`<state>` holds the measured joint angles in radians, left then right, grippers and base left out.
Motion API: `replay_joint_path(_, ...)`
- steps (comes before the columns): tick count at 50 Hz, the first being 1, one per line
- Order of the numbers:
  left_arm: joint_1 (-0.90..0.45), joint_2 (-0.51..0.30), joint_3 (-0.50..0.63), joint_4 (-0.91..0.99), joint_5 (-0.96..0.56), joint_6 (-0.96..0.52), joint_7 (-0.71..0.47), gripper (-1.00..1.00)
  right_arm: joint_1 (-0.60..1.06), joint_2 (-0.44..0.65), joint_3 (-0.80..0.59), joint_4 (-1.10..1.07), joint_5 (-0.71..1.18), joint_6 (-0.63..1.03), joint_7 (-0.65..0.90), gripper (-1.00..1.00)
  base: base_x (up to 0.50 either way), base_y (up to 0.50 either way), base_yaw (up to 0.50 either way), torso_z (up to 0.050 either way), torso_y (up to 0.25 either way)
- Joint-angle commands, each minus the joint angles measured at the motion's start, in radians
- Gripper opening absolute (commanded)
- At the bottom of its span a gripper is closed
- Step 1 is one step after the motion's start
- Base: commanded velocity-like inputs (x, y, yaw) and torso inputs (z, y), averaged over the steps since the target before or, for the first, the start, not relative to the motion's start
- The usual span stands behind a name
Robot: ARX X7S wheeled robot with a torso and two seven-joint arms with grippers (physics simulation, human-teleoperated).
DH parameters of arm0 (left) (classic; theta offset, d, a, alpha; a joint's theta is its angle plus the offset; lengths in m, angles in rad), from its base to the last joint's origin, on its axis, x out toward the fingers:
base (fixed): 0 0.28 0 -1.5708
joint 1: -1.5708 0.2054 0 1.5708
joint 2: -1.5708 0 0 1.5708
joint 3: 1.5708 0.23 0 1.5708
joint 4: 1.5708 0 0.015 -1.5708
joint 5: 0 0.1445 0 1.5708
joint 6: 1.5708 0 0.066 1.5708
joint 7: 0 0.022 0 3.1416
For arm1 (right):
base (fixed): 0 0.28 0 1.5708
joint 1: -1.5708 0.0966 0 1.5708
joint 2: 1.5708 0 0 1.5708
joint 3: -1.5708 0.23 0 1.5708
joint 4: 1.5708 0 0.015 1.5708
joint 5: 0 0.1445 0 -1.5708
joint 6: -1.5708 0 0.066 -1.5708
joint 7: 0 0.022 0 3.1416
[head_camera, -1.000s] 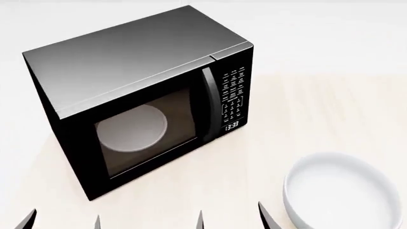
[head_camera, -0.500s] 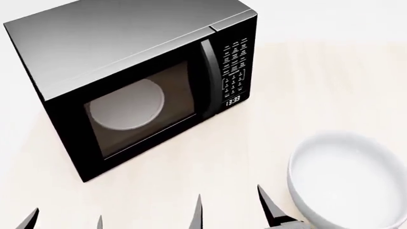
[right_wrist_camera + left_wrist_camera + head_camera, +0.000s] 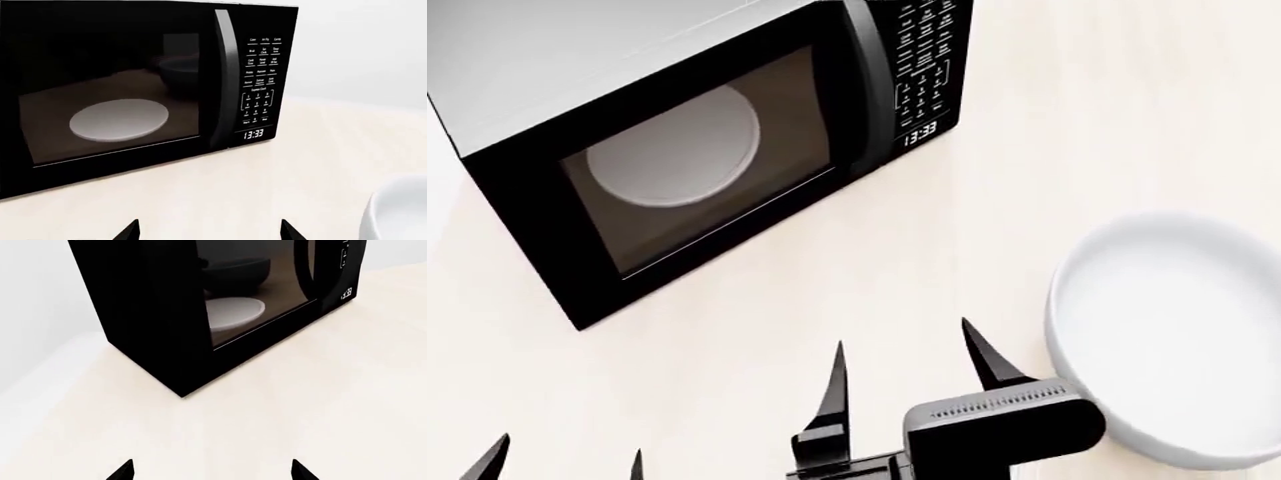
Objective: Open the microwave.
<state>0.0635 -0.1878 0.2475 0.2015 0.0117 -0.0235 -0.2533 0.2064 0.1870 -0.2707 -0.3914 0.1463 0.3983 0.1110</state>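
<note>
Your right gripper, jaws apart and empty, faces the shut microwave. A white bowl sits beside it. Your left gripper is spread too.

Glossy black microwave with tinted glass door; smooth white bowl; pale matt wood-look table

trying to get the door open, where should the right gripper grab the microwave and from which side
Grip the vertical bar handle on the microwave, between the window and the keypad. It is tall and narrow, so come straight at the front with the right gripper, a finger on each side. The door looks hinged on the far side from the keypad.
</note>
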Motion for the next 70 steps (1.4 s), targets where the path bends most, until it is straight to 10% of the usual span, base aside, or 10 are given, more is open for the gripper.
replay_joint_path(1,0.000,-0.006,0.004,0.002,-0.013,-0.005,-0.007,1.00,0.098,0.004,-0.014,-0.012,0.006,0.088,-0.002,1.00,0.00,0.00,0.00,0.003,-0.021)
replay_joint_path(70,-0.005,-0.047,0.047,0.022,-0.030,-0.013,-0.044,1.00,0.603,0.000,-0.109,0.359,-0.023,0.240,-0.048,1.00,0.00,0.00,0.00,0.000,0.000)
